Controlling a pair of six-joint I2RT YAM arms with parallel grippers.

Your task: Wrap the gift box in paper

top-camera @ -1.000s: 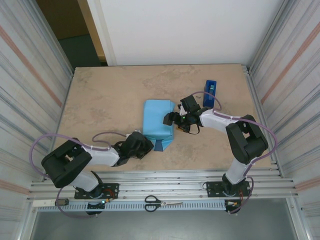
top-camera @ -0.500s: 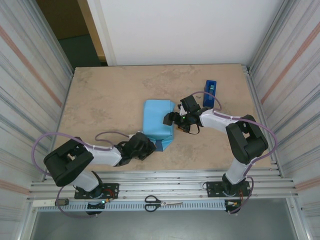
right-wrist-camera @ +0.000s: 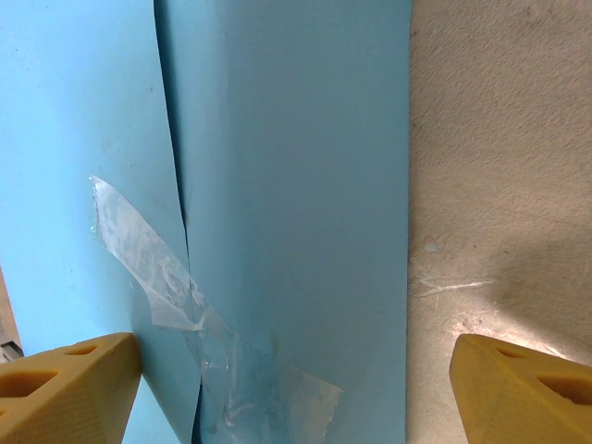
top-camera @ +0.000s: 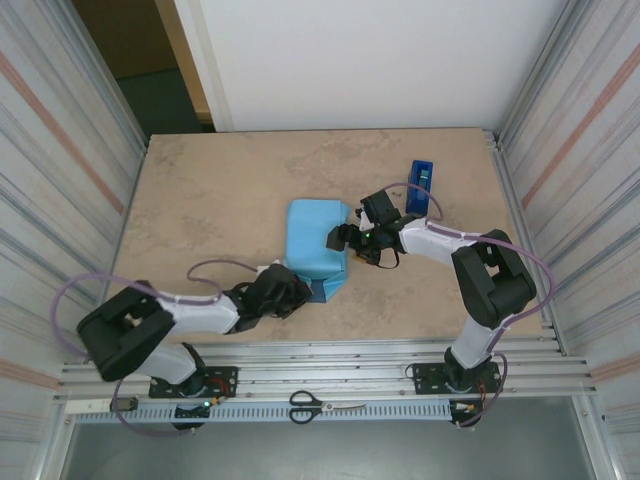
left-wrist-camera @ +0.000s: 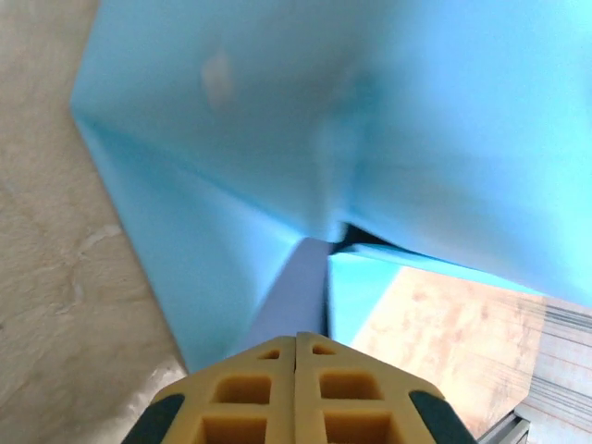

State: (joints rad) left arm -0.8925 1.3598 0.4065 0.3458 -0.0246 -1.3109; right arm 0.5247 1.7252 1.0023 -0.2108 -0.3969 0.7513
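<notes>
The paper [top-camera: 317, 243] lies light-blue side out, folded into a parcel at mid-table; the gift box is hidden inside it. At the parcel's near end a dark navy flap [top-camera: 323, 290] sticks out. My left gripper [top-camera: 291, 291] is shut, its tip against that flap [left-wrist-camera: 301, 287]; the left wrist view shows its fingertips [left-wrist-camera: 277, 356] pressed together, and I cannot tell if paper is pinched. My right gripper [top-camera: 345, 240] hovers open over the parcel's right edge. Between its fingers [right-wrist-camera: 65, 388] lie an overlapping seam and a strip of clear tape [right-wrist-camera: 176, 296].
A royal-blue tape dispenser [top-camera: 421, 186] stands behind the right gripper. Scissors [top-camera: 325, 406] lie on the front rail. Ribbed metal walls close in both sides. Bare table [top-camera: 210, 210] stretches left of the parcel and shows beside it [right-wrist-camera: 499, 185].
The left gripper has barely moved at the parcel's near end, and about as much of the navy flap shows as before. The right arm has not moved.
</notes>
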